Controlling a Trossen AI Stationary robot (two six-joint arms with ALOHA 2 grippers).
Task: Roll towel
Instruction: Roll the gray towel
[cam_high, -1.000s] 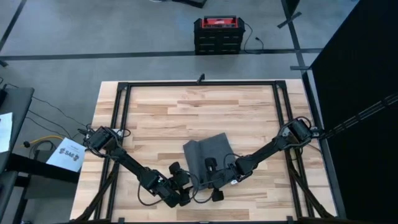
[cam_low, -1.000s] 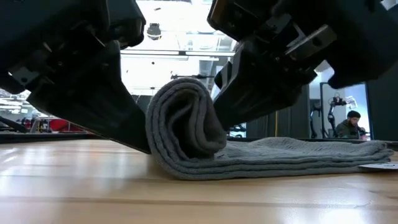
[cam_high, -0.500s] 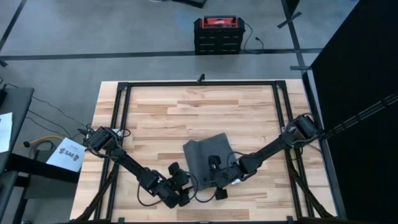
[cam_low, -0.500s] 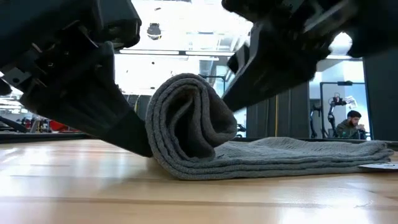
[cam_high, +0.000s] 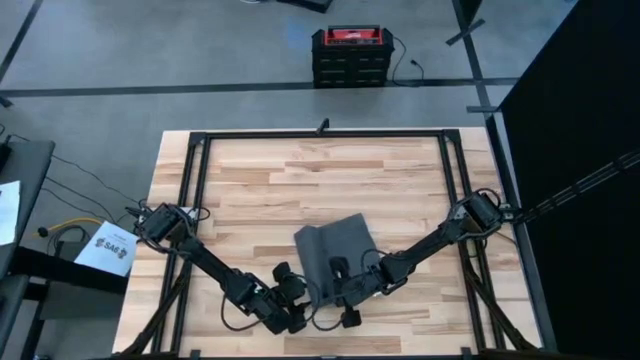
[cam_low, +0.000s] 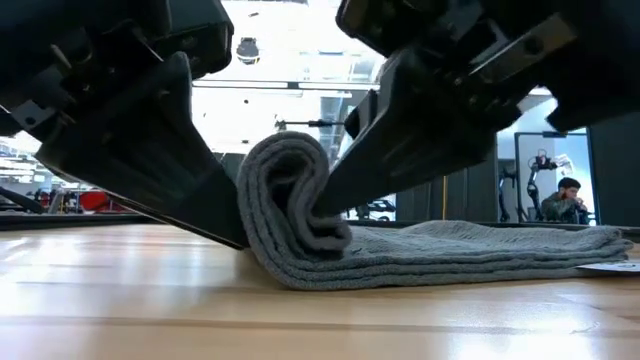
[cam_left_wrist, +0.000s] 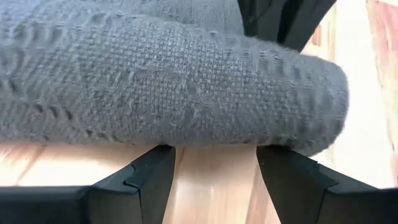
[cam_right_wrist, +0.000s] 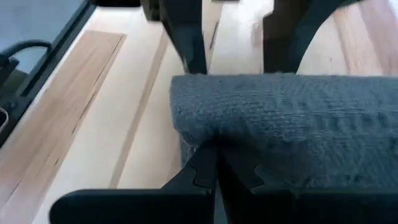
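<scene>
Towel (cam_low: 300, 215) roll pinched in my right claw (cam_right_wrist: 214, 171); left claw (cam_left_wrist: 214, 180) spread just beside it, on wooden desk (cam_high: 260, 180).

In the high view, the right gripper (cam_high: 345, 285) covers the near edge of the towel (cam_high: 336, 244). The low view crops both arms at its top, and a distant person (cam_low: 568, 198) is clearly visible at right.

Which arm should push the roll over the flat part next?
Right. The right end effector is shut on the dark grey cloth towel's rolled edge; the left end effector stands open behind the roll, only backing it.
</scene>
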